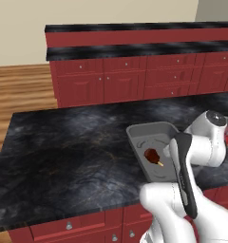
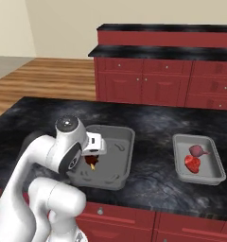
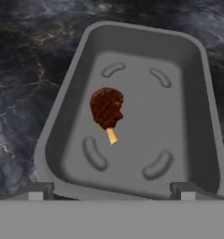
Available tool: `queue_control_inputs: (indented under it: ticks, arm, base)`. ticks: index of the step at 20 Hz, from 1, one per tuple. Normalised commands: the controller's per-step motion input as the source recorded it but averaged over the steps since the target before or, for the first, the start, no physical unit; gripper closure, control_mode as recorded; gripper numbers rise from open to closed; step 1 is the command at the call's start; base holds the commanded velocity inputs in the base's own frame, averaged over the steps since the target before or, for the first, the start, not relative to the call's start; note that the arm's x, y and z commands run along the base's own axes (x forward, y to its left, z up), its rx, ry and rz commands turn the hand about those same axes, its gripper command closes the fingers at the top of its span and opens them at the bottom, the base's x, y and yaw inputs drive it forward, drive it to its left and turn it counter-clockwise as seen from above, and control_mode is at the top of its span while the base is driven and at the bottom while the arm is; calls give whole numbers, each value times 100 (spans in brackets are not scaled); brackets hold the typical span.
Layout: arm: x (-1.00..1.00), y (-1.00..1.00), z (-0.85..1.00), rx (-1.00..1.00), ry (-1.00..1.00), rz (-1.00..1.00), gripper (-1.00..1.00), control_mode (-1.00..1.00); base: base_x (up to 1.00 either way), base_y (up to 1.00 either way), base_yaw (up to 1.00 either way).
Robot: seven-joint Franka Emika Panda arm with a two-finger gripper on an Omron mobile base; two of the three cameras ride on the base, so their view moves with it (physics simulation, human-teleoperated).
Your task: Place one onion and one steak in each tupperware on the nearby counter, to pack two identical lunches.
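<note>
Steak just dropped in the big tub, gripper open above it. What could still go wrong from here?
The larger tupperware holds only the dark steak, and I see no orange-brown onion in these views, so that lunch may stay incomplete. The open gripper hovers well above the tub; a careless descent could nudge the container.

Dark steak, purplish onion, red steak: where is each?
Dark steak [image 3: 107, 108]: hand view, middle of the meat.
Purplish onion [image 2: 196, 150]: right base view, its round top.
Red steak [image 2: 192, 163]: right base view, its centre.
</note>
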Motion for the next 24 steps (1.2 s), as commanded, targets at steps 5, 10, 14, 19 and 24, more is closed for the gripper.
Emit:
queue_control_inputs:
  ticks: [5, 10, 14, 19, 24]
  arm:
    - [-58, 8, 0, -13, -20, -7, -100, 100]
    - [0, 0, 0, 0, 0, 0, -100, 100]
    - [0, 0, 0, 0, 0, 0, -100, 100]
    - [0, 0, 0, 0, 0, 0, -100, 100]
    - [0, 0, 0, 0, 0, 0, -100, 100]
  base:
    - [-40, 0, -3]
    - [-100, 0, -4]
    - [-100, -43, -20]
    - [-43, -69, -47]
    - [-4, -56, -57]
